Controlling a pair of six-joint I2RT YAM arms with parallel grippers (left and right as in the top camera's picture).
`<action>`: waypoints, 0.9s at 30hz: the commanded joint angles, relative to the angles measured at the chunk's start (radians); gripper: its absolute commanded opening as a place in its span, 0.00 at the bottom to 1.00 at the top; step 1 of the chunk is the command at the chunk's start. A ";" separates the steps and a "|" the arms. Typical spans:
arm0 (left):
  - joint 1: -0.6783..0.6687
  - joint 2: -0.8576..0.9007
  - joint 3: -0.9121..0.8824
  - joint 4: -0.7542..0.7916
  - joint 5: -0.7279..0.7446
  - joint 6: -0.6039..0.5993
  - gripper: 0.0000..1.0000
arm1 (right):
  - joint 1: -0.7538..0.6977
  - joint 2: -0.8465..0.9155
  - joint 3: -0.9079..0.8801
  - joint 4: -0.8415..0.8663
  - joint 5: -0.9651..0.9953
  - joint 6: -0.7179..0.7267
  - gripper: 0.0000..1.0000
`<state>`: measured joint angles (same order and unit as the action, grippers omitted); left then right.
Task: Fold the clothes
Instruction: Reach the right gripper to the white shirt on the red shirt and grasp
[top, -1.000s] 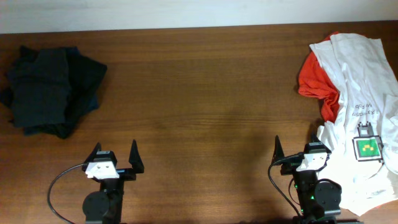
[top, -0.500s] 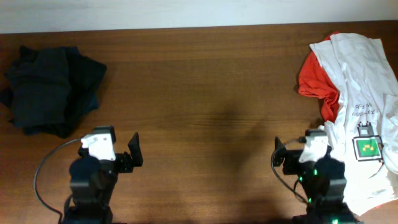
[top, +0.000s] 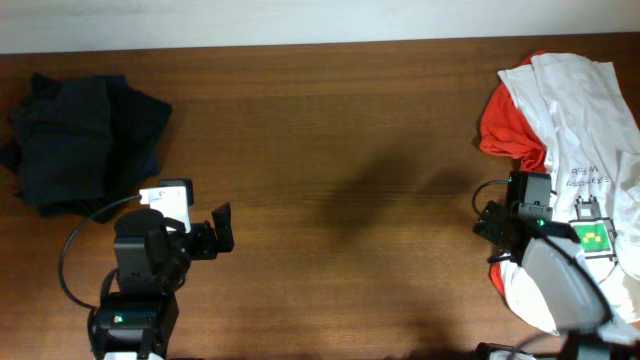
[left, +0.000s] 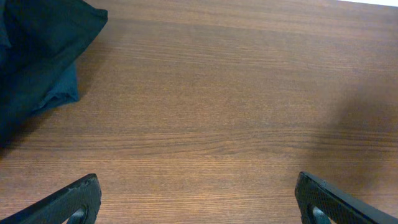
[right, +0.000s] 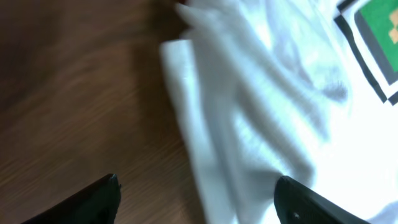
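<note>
The white T-shirt (top: 585, 120) lies crumpled at the right edge of the table, its green-and-black square print (top: 592, 237) facing up. My right gripper (top: 492, 228) is open and hovers over the shirt's left edge. In the right wrist view, the gripper (right: 199, 199) has its fingers spread over the white cloth (right: 267, 93) and bare wood, with the print (right: 379, 22) at the top right. My left gripper (top: 222, 230) is open and empty over bare wood at the lower left; in the left wrist view (left: 196, 202) it holds nothing.
An orange-red T-shirt (top: 505, 130) lies partly under the white one. A pile of dark navy garments (top: 80, 140) sits at the far left and also shows in the left wrist view (left: 37, 56). The wooden table (top: 330, 130) spans the middle.
Both arms have moved from their rest poses at the front edge. The right gripper moved down and right onto the shirt's left edge. The left gripper moved forward and turned to the right.
</note>
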<state>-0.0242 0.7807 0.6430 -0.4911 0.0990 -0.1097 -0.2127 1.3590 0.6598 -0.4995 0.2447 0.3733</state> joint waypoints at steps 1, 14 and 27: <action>-0.004 0.000 0.020 -0.001 0.018 0.000 0.99 | -0.055 0.095 0.008 0.043 0.040 0.032 0.80; -0.004 0.000 0.020 0.000 0.018 0.001 0.99 | -0.077 0.110 0.185 -0.077 -0.042 0.028 0.66; -0.004 0.000 0.020 -0.001 0.018 0.001 0.99 | -0.076 0.146 0.123 -0.076 -0.130 0.029 0.57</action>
<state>-0.0242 0.7818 0.6434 -0.4908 0.1020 -0.1101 -0.2840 1.4841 0.7925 -0.5808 0.1249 0.3935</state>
